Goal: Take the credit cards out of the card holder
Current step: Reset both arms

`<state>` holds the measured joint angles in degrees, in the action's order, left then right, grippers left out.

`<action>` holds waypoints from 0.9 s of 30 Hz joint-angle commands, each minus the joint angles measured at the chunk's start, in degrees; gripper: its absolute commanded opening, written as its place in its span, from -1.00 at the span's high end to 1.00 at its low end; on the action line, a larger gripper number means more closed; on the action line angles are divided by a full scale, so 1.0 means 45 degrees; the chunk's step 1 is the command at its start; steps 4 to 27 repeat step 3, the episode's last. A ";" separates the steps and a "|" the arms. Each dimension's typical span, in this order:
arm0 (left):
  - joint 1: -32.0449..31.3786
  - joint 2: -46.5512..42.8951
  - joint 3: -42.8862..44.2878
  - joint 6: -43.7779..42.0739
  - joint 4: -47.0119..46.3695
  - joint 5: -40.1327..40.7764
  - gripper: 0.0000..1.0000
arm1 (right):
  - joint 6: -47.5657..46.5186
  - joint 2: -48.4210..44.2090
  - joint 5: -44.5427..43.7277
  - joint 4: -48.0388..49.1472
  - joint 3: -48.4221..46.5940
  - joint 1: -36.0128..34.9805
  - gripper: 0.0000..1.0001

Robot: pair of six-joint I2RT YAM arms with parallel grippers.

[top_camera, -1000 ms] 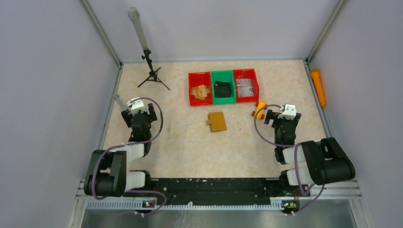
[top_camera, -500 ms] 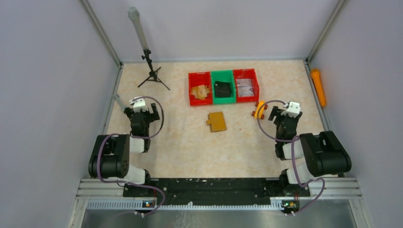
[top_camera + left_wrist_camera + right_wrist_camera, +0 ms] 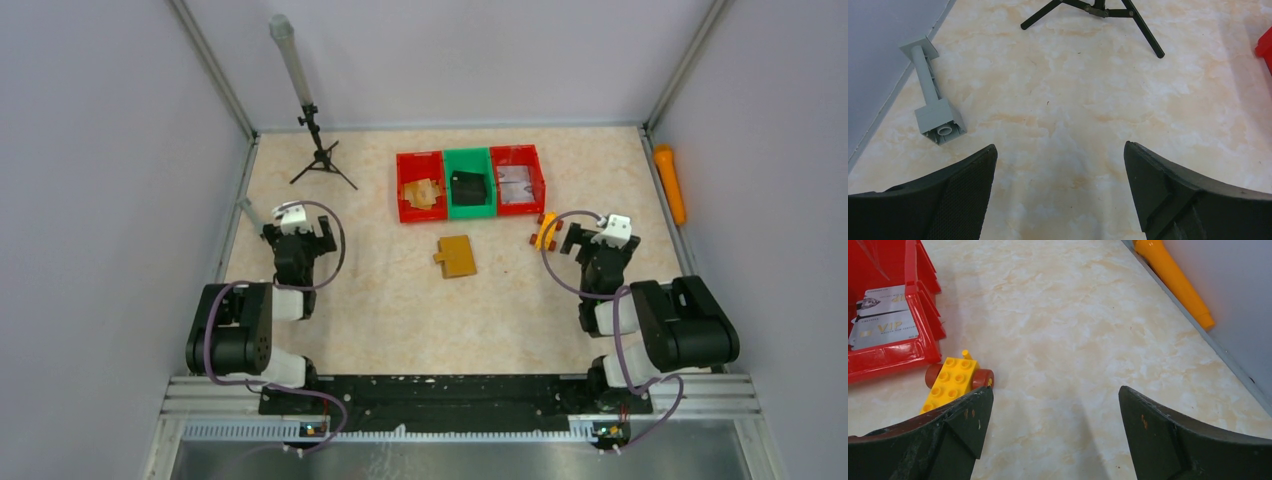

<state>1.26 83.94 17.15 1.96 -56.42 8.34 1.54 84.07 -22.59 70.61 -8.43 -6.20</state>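
The mustard-brown card holder (image 3: 457, 256) lies flat and closed in the middle of the table, between the two arms. Pale tan cards (image 3: 422, 192) lie in the left red bin. Silver-grey cards marked VIP (image 3: 883, 320) lie in the right red bin (image 3: 517, 180). My left gripper (image 3: 296, 232) is open and empty over bare table at the left (image 3: 1060, 150). My right gripper (image 3: 597, 240) is open and empty at the right (image 3: 1055, 392). Both are well apart from the card holder.
A green bin (image 3: 468, 195) holding a black object stands between the red bins. A yellow toy block with red ends (image 3: 953, 380) lies by my right gripper's left finger. An orange cone (image 3: 1173, 280) lies along the right wall. A black tripod (image 3: 1098, 10) and a grey block piece (image 3: 933, 110) are at the left.
Both arms have stayed roughly in place since one second ago, with the grippers shifting slightly. Nothing has moved in the last half second. The card holder has not moved.
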 commanded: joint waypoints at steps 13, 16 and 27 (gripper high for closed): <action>0.0072 -0.0081 0.0254 0.0010 -0.0352 -0.0135 -0.97 | 0.0106 -0.0040 0.0154 0.0419 -0.0276 0.0111 -0.97; 0.0072 -0.0081 0.0254 0.0010 -0.0352 -0.0135 -0.97 | 0.0106 -0.0040 0.0154 0.0419 -0.0276 0.0111 -0.97; 0.0072 -0.0081 0.0254 0.0010 -0.0352 -0.0135 -0.97 | 0.0106 -0.0040 0.0154 0.0419 -0.0276 0.0111 -0.97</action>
